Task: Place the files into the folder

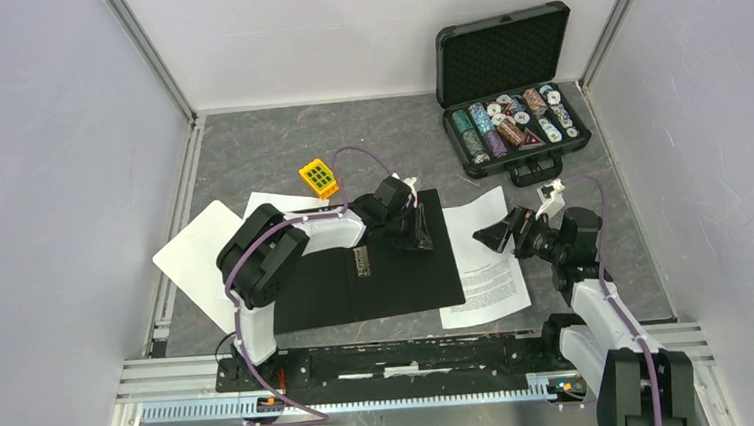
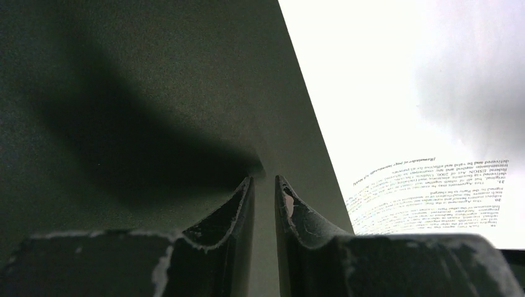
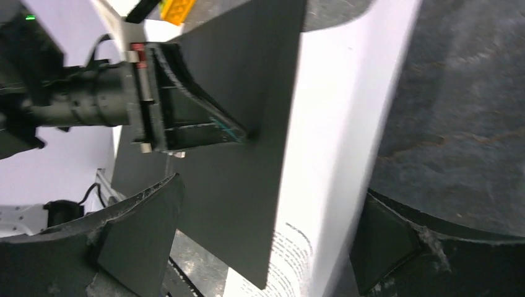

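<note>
Currently the folder (image 1: 377,273) lies open, black inside up, at the middle of the worktop (image 1: 348,140). The left hand (image 1: 412,226) rests its tips on the right cover. Its fingers (image 2: 238,204) stand narrow, with a slit between them and nothing seen in it. The right hand (image 1: 508,232) hovers wide and empty above the printed sheet (image 1: 488,280). This sheet lies just right of the folder, its right side curling up, and its inner edge appears to run under the cover.

Hazard 1: the sheet's raised right edge can be pinched, but it is thin. Fingers closing on it may slide, or buckle and crease the paper.

Hazard 2: if the sheet is trapped under the cover, pulling it may drag the folder or tear the paper, the more so while the left hand bears down.

Hazard 3: the left hand occupies the cover where the sheet is to land. The hands may collide unless one withdraws first.

Hazard 4: a second sheet (image 1: 272,202) shows beyond the folder's far left corner, partly covered. It can be overlooked.
</note>
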### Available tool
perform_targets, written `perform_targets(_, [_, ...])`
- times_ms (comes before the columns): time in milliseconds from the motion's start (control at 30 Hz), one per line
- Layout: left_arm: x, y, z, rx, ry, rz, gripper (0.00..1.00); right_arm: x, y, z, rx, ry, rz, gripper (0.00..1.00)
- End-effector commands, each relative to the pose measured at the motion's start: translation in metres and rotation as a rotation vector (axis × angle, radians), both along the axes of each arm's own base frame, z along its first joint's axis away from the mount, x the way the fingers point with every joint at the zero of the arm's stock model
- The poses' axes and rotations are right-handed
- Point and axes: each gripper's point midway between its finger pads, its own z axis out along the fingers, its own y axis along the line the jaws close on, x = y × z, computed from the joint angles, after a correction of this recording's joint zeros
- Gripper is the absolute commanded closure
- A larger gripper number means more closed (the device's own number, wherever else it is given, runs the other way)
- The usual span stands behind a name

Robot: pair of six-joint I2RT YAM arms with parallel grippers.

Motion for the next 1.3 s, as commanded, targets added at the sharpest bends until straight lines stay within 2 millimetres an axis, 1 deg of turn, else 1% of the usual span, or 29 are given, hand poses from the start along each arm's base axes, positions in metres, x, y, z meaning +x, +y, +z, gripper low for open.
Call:
perform_targets(0, [-0.002, 0.007, -0.024, 0.062, 0.032, 0.035, 0.74, -0.001, 0.011, 0.038, 0.059, -0.125, 0.073, 0.02])
perform_targets(67, [-0.002, 0.008, -0.023, 0.063, 0.029, 0.032, 0.73, -0.004, 0.011, 0.038, 0.052, -0.128, 0.072, 0.02])
perform_targets(133, [-0.003, 0.009, -0.023, 0.065, 0.027, 0.031, 0.73, -0.005, 0.008, 0.033, 0.032, -0.118, 0.054, 0.03])
perform_targets(200, [-0.003, 0.009, -0.022, 0.065, 0.027, 0.027, 0.73, -0.004, 0.002, 0.023, -0.009, -0.094, 0.019, 0.08])
perform_targets(233, [-0.004, 0.009, -0.021, 0.063, 0.029, 0.027, 0.73, -0.003, -0.001, 0.019, -0.028, -0.081, 0.007, 0.14])
perform_targets(267, [-0.005, 0.008, -0.019, 0.056, 0.030, 0.023, 0.73, -0.002, -0.005, 0.015, -0.052, -0.062, -0.009, 0.28])
perform_targets(300, [-0.005, 0.007, -0.016, 0.046, 0.029, 0.020, 0.73, 0.001, -0.010, 0.015, -0.080, -0.053, -0.028, 0.44])
perform_targets(333, [-0.006, 0.006, -0.014, 0.039, 0.029, 0.018, 0.73, 0.002, -0.017, 0.011, -0.121, -0.032, -0.056, 0.53])
perform_targets(367, [-0.005, 0.004, -0.010, 0.029, 0.024, 0.016, 0.73, 0.005, -0.025, 0.009, -0.166, -0.019, -0.088, 0.57])
perform_targets(400, [-0.006, 0.004, -0.007, 0.022, 0.023, 0.016, 0.72, 0.007, -0.031, 0.008, -0.197, -0.015, -0.110, 0.59])
perform_targets(467, [-0.006, 0.002, 0.001, 0.007, 0.012, 0.012, 0.72, 0.009, -0.038, 0.006, -0.238, -0.006, -0.133, 0.71])
perform_targets(533, [-0.006, 0.001, 0.008, -0.010, 0.008, 0.013, 0.72, 0.009, -0.047, 0.002, -0.286, 0.011, -0.168, 0.91])
perform_targets(567, [-0.008, 0.001, 0.011, -0.020, 0.010, 0.012, 0.72, 0.009, -0.051, 0.004, -0.304, 0.005, -0.181, 0.99])
perform_targets(600, [-0.009, -0.001, 0.017, -0.033, 0.011, 0.008, 0.71, 0.010, -0.056, 0.006, -0.333, 0.004, -0.200, 1.00])
perform_targets(667, [-0.011, -0.001, 0.032, -0.049, 0.003, 0.006, 0.67, 0.011, -0.067, 0.019, -0.395, -0.006, -0.234, 1.00])
perform_targets(700, [-0.011, 0.000, 0.042, -0.057, -0.013, 0.009, 0.65, 0.012, -0.074, 0.029, -0.426, -0.015, -0.255, 1.00])
perform_targets(767, [-0.010, 0.005, 0.061, -0.060, -0.051, 0.020, 0.61, 0.014, -0.084, 0.054, -0.478, -0.048, -0.293, 1.00])
perform_targets(833, [-0.010, 0.015, 0.078, -0.048, -0.095, 0.028, 0.57, 0.016, -0.094, 0.085, -0.521, -0.095, -0.337, 1.00])
perform_targets(900, [-0.011, 0.030, 0.091, -0.002, -0.133, 0.037, 0.52, 0.018, -0.094, 0.117, -0.519, -0.163, -0.351, 1.00])
perform_targets(933, [-0.010, 0.039, 0.100, 0.025, -0.162, 0.050, 0.50, 0.018, -0.088, 0.127, -0.496, -0.185, -0.334, 1.00])
perform_targets(967, [-0.010, 0.051, 0.105, 0.065, -0.189, 0.065, 0.48, 0.017, -0.078, 0.137, -0.456, -0.217, -0.296, 1.00])
perform_targets(1033, [-0.011, 0.075, 0.111, 0.142, -0.227, 0.094, 0.44, 0.016, -0.059, 0.152, -0.372, -0.265, -0.229, 1.00])
perform_targets(1167, [-0.016, 0.132, 0.104, 0.322, -0.258, 0.190, 0.42, 0.008, -0.033, 0.178, -0.247, -0.339, -0.133, 1.00])
perform_targets(1200, [-0.017, 0.143, 0.103, 0.339, -0.250, 0.214, 0.42, 0.005, -0.025, 0.184, -0.204, -0.348, -0.107, 1.00])
perform_targets(1267, [-0.022, 0.158, 0.099, 0.333, -0.223, 0.238, 0.43, 0.000, -0.015, 0.193, -0.134, -0.366, -0.076, 1.00])
